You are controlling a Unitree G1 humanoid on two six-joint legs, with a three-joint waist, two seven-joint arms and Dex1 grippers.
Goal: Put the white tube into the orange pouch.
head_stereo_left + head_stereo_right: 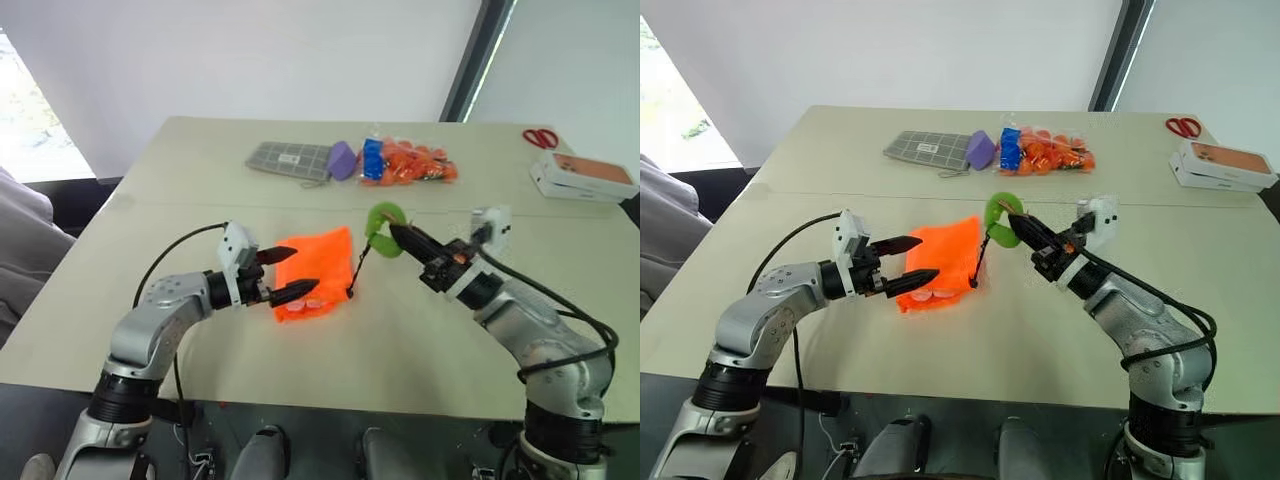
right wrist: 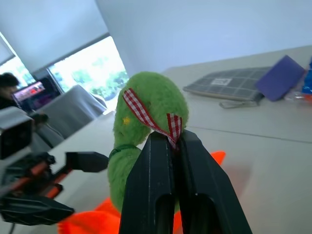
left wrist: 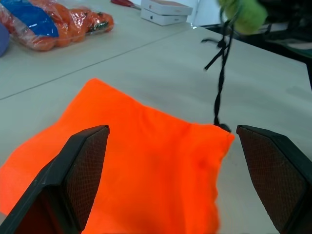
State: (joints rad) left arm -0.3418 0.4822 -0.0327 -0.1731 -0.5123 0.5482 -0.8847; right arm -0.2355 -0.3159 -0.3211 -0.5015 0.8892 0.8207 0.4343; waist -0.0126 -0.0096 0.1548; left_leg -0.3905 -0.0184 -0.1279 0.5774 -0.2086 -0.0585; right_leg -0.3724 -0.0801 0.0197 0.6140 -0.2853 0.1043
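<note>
While the orange pouch [image 1: 314, 274] lies flat on the bench [image 1: 180, 180], the right gripper [image 1: 398, 231] holds the green ring [image 1: 381, 226] at the end of the pouch's black cord [image 1: 360, 268], its jaws pressed together on the ring's small red-and-white checked ribbon [image 2: 148, 117]. That ring is lifted clear of the bench, and the cord runs taut and slanted from it down to the pouch's corner nearest the right arm. On the other side of the pouch, the left gripper [image 1: 287, 274] sits level well above the bench with its jaws spread wide, one black finger over the fabric's upper edge and the other over its near edge; from the left wrist view the orange cloth fills the gap between the two fingers, though they do not touch it. Something pale pinkish shows at the pouch's near edge under the lower finger, too small to identify, so the white tube's place cannot be told for certain. Farther back on the bench lie a grey checked case [image 1: 288, 158], a purple item [image 1: 342, 159] and a clear bag of orange and blue items [image 1: 405, 162]. Toward the right edge sit a flat white box [image 1: 583, 177] and red scissors [image 1: 540, 137].
</note>
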